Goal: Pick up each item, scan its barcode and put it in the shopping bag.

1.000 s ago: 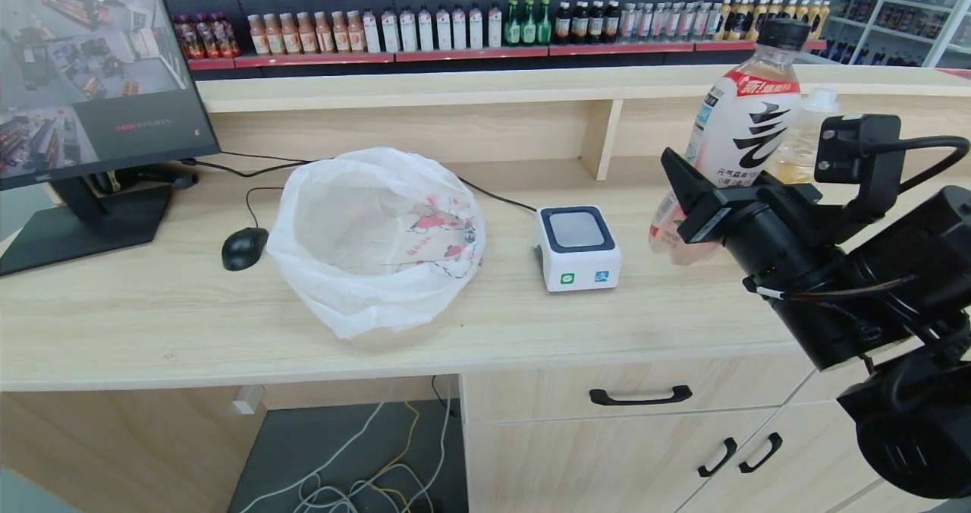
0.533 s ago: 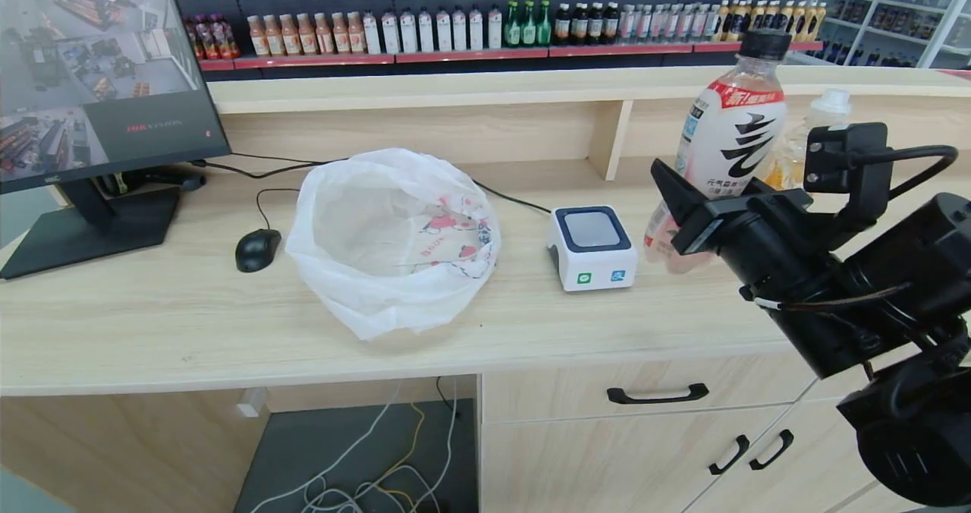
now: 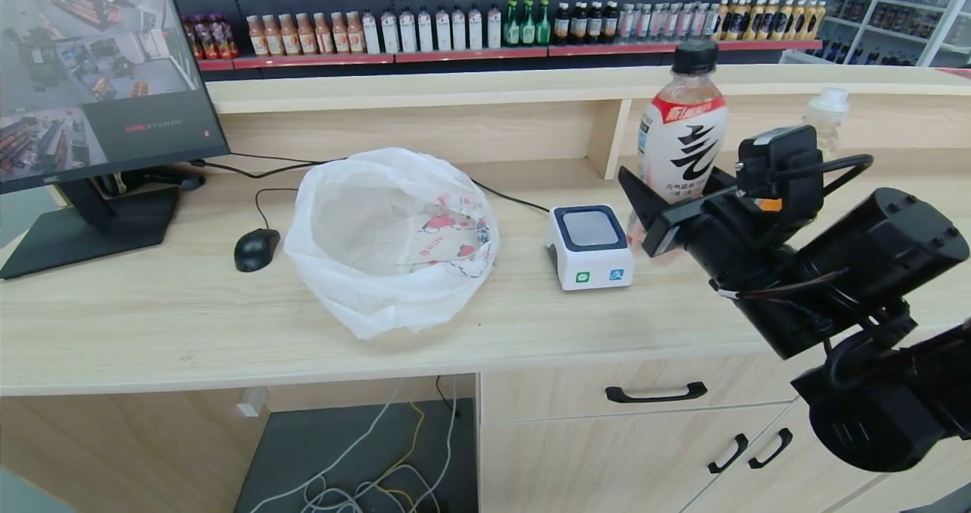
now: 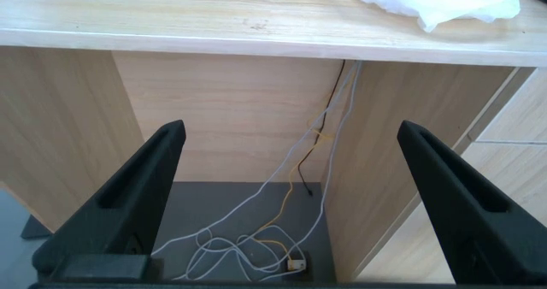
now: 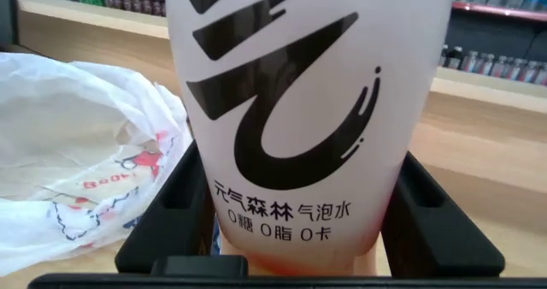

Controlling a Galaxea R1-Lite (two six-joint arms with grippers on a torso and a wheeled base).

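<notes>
A white-labelled drink bottle [image 3: 681, 140] with a black cap stands upright in my right gripper [image 3: 658, 203], which is shut on its lower body. It hangs just right of the white barcode scanner [image 3: 589, 247], with its base close above the counter. In the right wrist view the bottle [image 5: 308, 109] sits between the two black fingers [image 5: 171, 208]. The white shopping bag [image 3: 391, 232] lies open on the counter left of the scanner, and its rim [image 5: 77, 169] is visible to the left of the bottle. My left gripper [image 4: 291, 195] is open in front of the counter edge, holding nothing.
A monitor [image 3: 91, 80] and a black mouse [image 3: 254, 249] sit at the left of the wooden counter [image 3: 190, 323]. A second, clear bottle [image 3: 825, 112] stands at the back right. Cables [image 4: 282, 229] hang under the counter, beside the drawers [image 3: 656, 393].
My right arm has carried the bottle leftward and a little lower, close to the scanner. The head camera shifted slightly early on. The left gripper was already open earlier.
</notes>
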